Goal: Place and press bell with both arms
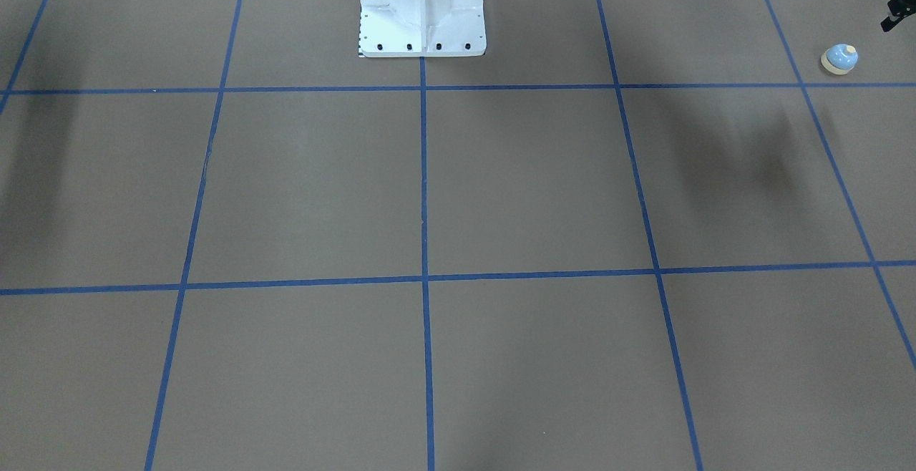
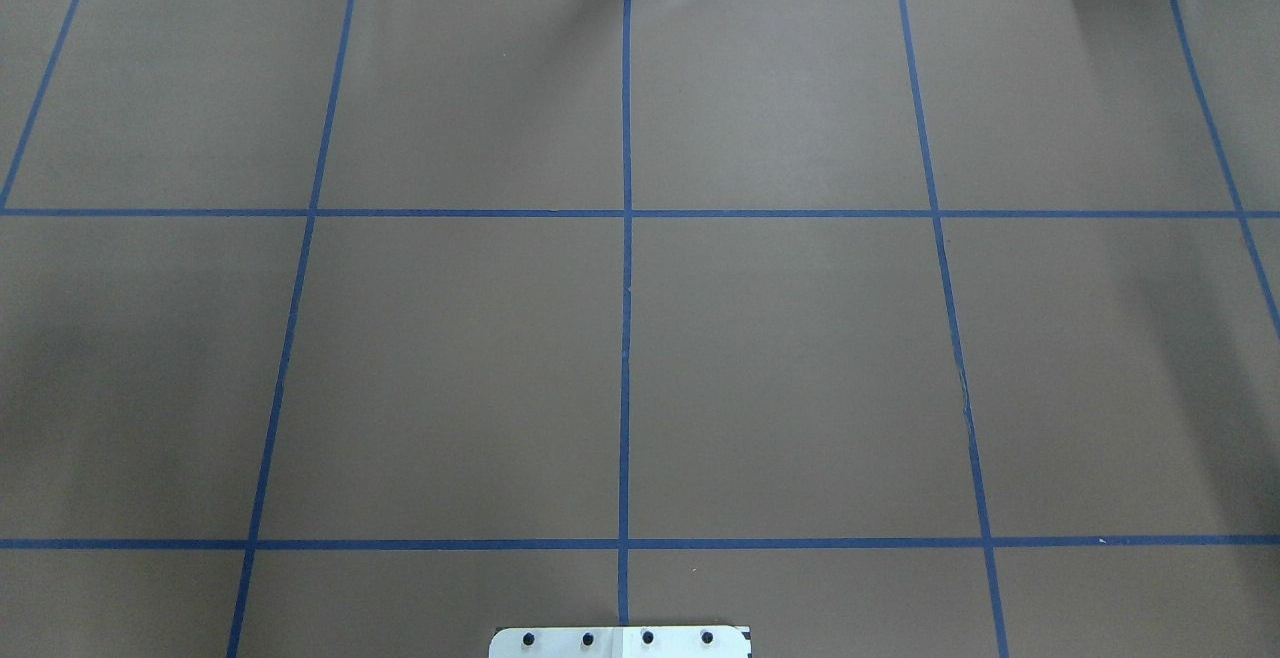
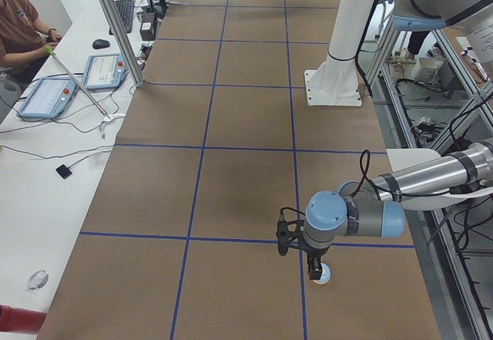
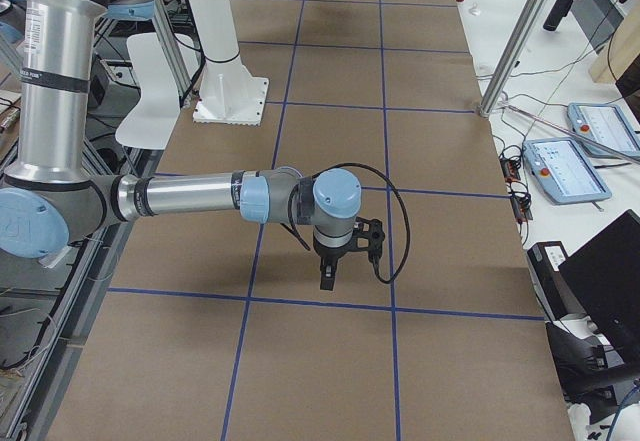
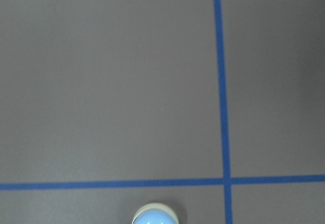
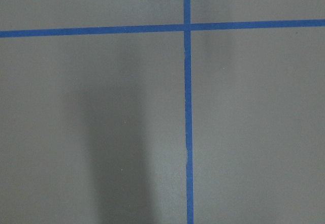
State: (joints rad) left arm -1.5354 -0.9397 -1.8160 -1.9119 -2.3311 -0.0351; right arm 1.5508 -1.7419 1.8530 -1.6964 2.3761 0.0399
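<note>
Since not yet placed, leaves bell (image 1: pixel 839 59) at worktop (image 1: pixel 501 192) end; holds left hand (image 3: pixel 314 269) close over it, likely for pickup, right hand (image 4: pixel 328 279) well apart. Cannot tell either grip.

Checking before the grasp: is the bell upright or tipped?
Upright. In the front-facing view the bell sits on its cream base, with the cream button on top.

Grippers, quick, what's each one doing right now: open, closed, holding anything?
Left gripper: cannot be told; it hangs close by the bell.
Right gripper: cannot be told from this side view.
</note>
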